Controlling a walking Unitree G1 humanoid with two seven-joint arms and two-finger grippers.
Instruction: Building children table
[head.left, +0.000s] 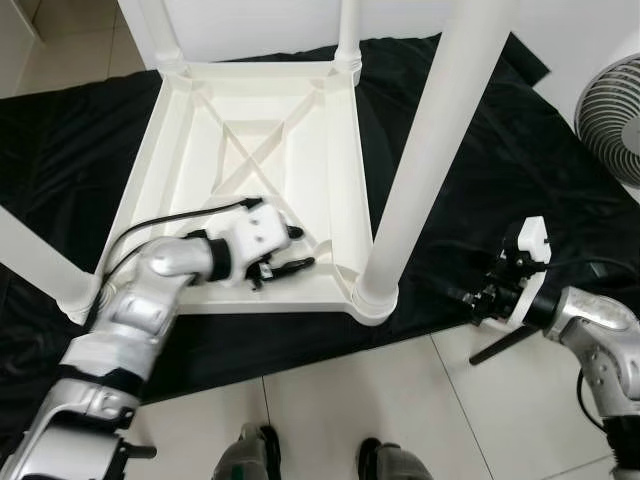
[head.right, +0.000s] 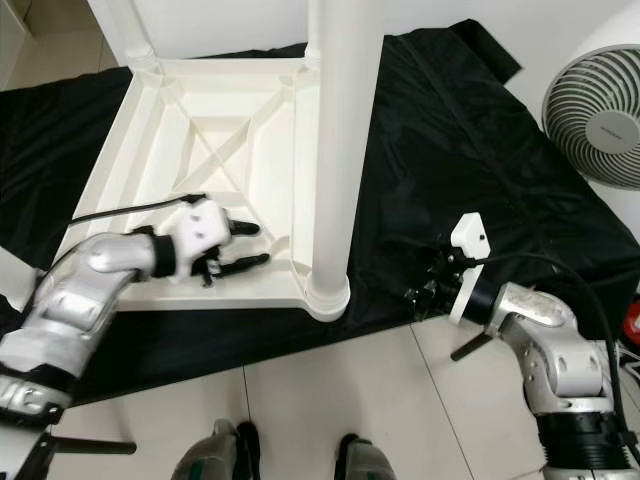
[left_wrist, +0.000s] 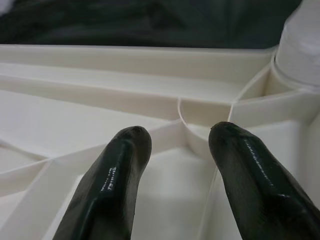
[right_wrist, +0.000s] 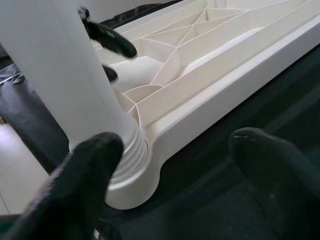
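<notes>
Left fingers (head.left: 291, 250) apart, empty, over upturned table (head.left: 190, 130); right fingers (right_wrist: 170, 165) apart, empty.

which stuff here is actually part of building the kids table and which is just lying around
Part of the job:
- white table top, upside down on the black cloth
- near white leg, standing in its corner socket
- left gripper, open over the underside ribs
- right gripper, open, beside that leg's base

Just around:
- black cloth
- fan

right gripper (right_wrist: 175, 175) fingers apart, nothing held | white leg (right_wrist: 60, 75) in corner socket of upturned table (right_wrist: 225, 65) | black cloth (right_wrist: 260, 100) under | left gripper (right_wrist: 112, 55) behind leg
</notes>
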